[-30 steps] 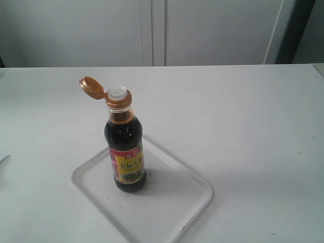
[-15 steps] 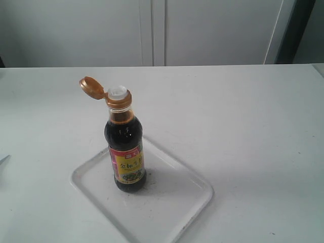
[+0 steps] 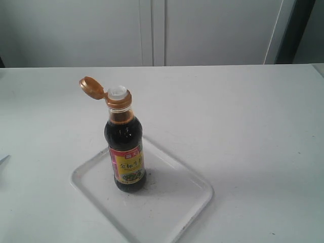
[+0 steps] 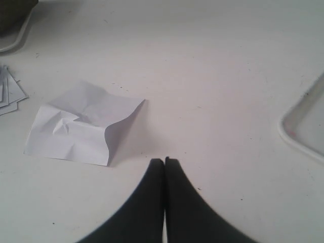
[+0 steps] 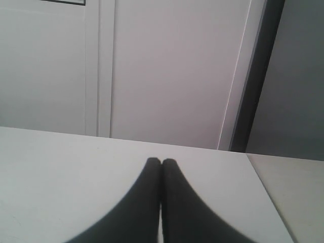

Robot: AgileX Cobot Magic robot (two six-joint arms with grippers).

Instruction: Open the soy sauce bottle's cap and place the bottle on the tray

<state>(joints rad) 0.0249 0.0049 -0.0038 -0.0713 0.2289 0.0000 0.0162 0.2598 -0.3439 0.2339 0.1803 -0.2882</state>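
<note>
The soy sauce bottle (image 3: 125, 147) stands upright on the white tray (image 3: 167, 212), toward its far left part. Its copper-orange cap (image 3: 91, 87) is flipped open to the left, baring the white pour spout (image 3: 117, 92). Neither arm shows in the exterior view. In the left wrist view my left gripper (image 4: 164, 161) is shut with nothing in it, above bare table, and a corner of the tray (image 4: 304, 126) lies off to one side. The right gripper (image 5: 161, 161) is shut and empty over the table, facing the back wall.
A creased sheet of white paper (image 4: 83, 124) lies on the table just beyond the left gripper, with a stack of paper sheets (image 4: 9, 93) and a curved white rim (image 4: 17, 38) farther off. A pale sliver (image 3: 3, 160) pokes in at the exterior view's left edge.
</note>
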